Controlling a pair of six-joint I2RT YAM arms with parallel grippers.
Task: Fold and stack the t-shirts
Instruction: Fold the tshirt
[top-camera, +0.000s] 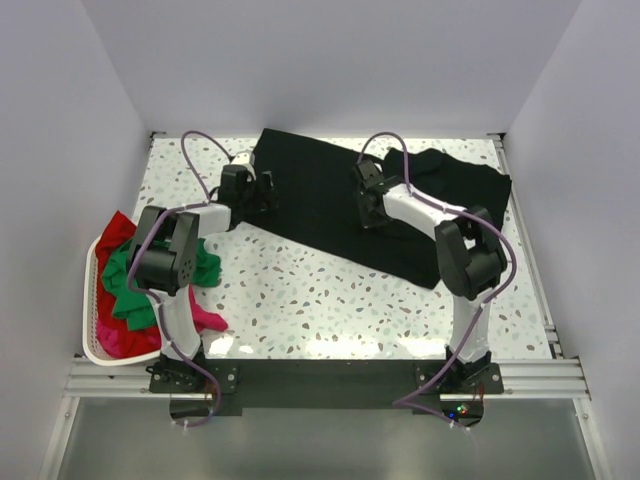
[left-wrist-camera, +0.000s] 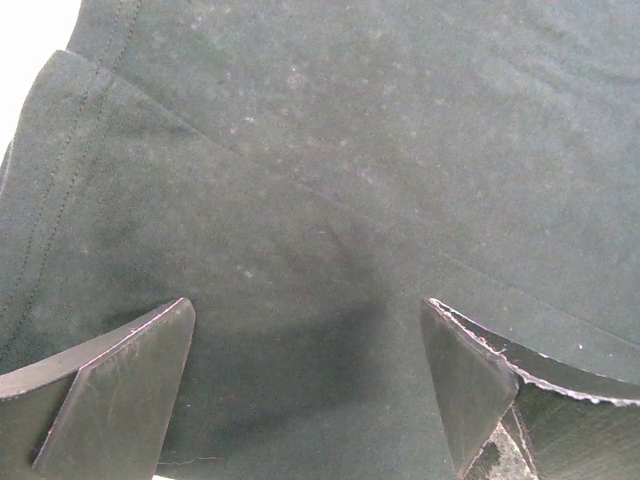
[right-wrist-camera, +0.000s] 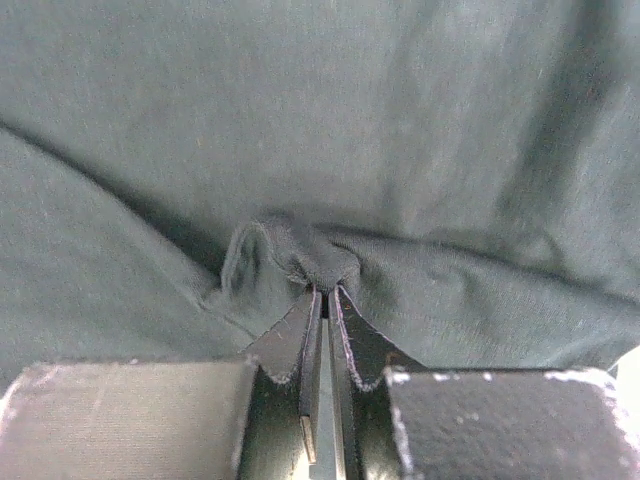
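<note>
A black t-shirt (top-camera: 320, 200) lies spread across the back of the table, with one sleeve reaching toward the right wall. My left gripper (top-camera: 260, 192) hovers over its left edge, and in the left wrist view it (left-wrist-camera: 305, 385) is open wide, with flat black cloth (left-wrist-camera: 330, 180) and a hem seam below it. My right gripper (top-camera: 368, 205) sits near the shirt's middle. The right wrist view shows it (right-wrist-camera: 325, 290) shut on a small bunched pinch of the black cloth (right-wrist-camera: 300, 255). Green (top-camera: 125, 280), red (top-camera: 118, 230) and magenta (top-camera: 205, 315) t-shirts are heaped at the left.
A white plastic basket (top-camera: 88, 300) stands at the table's left edge and holds the coloured heap, which spills over its right rim onto the speckled tabletop (top-camera: 320, 310). White walls close in the left, back and right sides.
</note>
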